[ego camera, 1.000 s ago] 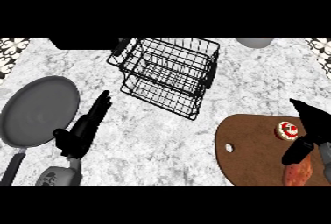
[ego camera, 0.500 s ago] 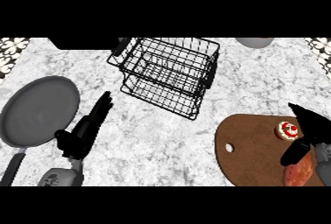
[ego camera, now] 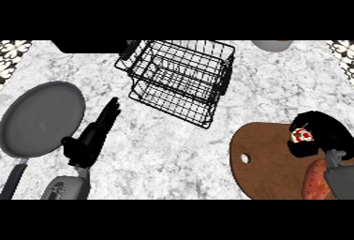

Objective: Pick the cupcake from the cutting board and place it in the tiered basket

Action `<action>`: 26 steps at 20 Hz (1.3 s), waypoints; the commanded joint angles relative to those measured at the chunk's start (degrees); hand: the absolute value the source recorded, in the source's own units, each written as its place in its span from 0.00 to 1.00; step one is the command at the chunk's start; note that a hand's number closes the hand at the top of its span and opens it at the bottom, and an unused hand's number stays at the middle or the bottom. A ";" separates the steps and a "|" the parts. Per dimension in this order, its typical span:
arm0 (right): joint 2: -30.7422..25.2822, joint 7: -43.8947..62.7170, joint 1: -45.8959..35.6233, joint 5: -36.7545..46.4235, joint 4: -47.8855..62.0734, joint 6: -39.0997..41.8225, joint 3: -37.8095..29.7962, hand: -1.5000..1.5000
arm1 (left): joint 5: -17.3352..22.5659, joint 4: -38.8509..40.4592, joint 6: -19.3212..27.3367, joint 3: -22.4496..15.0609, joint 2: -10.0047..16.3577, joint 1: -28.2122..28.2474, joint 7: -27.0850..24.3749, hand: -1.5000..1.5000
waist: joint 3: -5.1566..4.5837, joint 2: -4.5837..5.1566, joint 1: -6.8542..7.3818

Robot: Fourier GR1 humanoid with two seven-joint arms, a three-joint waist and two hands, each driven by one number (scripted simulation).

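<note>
The cupcake [ego camera: 302,136], white-topped with red spots, sits on the brown cutting board [ego camera: 266,161] at the right. My right hand [ego camera: 325,133] is curled round it, fingers arching over its far side and thumb below it. The black wire tiered basket [ego camera: 178,79] stands at the top centre with nothing visible inside. My left hand [ego camera: 90,138] rests open at the lower left, fingers straight and pointing up, beside the pan.
A grey frying pan [ego camera: 40,119] lies at the left, its handle running to the lower edge. A reddish food item [ego camera: 317,183] lies on the board near my right forearm. A pale bowl [ego camera: 273,44] shows at the top right.
My right hand has shifted from straight fingers beside the cupcake to fingers curled round it. The left hand has stayed in place; the cupcake has shifted slightly left and away.
</note>
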 commanded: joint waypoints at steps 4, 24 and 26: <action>3.34 -1.91 5.06 5.96 -4.89 -0.79 -1.07 1.00 | -1.44 0.85 0.57 0.01 -2.11 -2.11 1.12 0.50 | 0.09 0.00 -0.25; 11.61 4.62 13.20 4.47 -43.06 -10.21 -5.02 1.00 | -0.88 0.22 -0.35 2.23 -1.02 -2.26 1.46 0.50 | 0.04 -0.06 -0.73; 10.35 9.09 11.41 5.79 -49.87 -6.44 -4.43 1.00 | -0.99 -2.73 -0.89 0.93 -1.11 0.90 2.63 0.50 | 0.02 -0.20 -0.26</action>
